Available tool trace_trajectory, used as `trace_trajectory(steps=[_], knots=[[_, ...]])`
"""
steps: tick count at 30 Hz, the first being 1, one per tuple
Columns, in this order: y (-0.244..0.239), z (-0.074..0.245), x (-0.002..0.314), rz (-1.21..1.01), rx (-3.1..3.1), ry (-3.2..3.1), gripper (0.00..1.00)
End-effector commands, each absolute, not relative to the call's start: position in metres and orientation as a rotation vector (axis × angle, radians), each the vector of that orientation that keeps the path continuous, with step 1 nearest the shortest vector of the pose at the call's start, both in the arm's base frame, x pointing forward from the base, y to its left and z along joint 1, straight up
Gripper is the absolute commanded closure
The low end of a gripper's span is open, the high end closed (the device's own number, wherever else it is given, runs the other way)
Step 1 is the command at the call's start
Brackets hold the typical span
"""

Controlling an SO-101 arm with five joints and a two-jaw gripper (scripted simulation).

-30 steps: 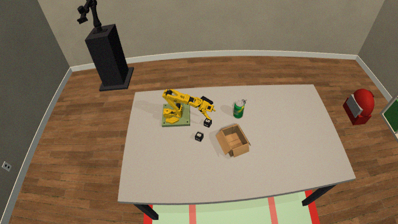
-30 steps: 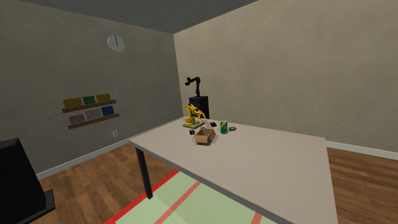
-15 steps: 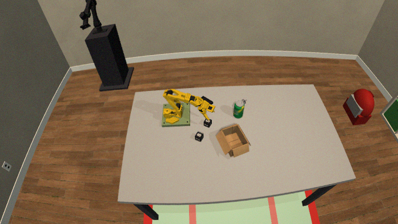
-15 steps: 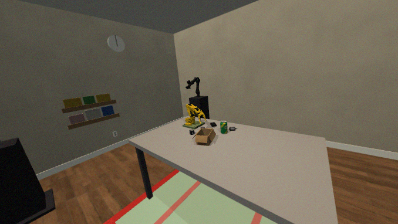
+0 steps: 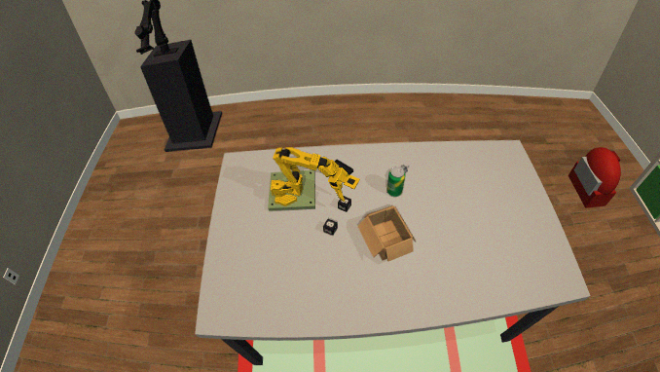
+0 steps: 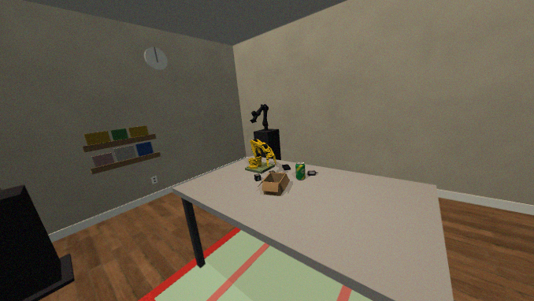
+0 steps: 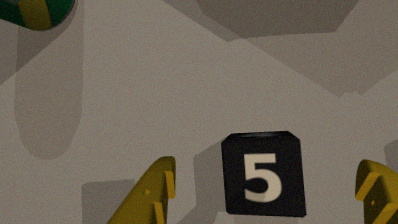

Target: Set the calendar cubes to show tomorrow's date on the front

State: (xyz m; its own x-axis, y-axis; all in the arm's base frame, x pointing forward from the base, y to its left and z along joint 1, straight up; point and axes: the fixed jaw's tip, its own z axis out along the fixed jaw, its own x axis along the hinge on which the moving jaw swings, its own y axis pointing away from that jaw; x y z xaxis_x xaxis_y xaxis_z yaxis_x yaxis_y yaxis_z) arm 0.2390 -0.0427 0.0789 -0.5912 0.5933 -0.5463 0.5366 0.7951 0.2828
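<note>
A black cube (image 5: 345, 206) (image 7: 290, 200) sits on the table, showing a pale 5 upright in the wrist view. My gripper (image 5: 348, 192) (image 7: 266, 168) is open, its two yellow jaws apart on either side of this cube and touching neither side in the wrist view. The second black cube (image 5: 330, 227) (image 6: 257, 177) lies on the table nearer the front, with what looks like an 8 on top. A dark, low object (image 5: 344, 167) (image 6: 286, 167) stands behind the arm; it may be the calendar tray, but no month name or digits can be read on it.
An open cardboard box (image 5: 400, 251) (image 6: 271, 187) stands to the right of the cubes. A green can (image 5: 395, 188) (image 6: 300, 172) (image 7: 57, 11) stands behind the box. A small dark object (image 6: 312, 172) lies beside the can. The arm's green base plate (image 5: 308, 202) is to the left.
</note>
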Motion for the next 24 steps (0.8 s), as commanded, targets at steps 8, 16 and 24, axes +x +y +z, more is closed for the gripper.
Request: trace_trajectory(steps=[8, 16, 24], knots=[[-0.040, 0.059, 0.230, 0.063, 0.824, 2.660, 0.65], [-0.038, 0.051, 0.226, 0.037, 0.815, 2.793, 0.65], [-0.037, 0.043, 0.222, 0.015, 0.800, 2.930, 0.65]])
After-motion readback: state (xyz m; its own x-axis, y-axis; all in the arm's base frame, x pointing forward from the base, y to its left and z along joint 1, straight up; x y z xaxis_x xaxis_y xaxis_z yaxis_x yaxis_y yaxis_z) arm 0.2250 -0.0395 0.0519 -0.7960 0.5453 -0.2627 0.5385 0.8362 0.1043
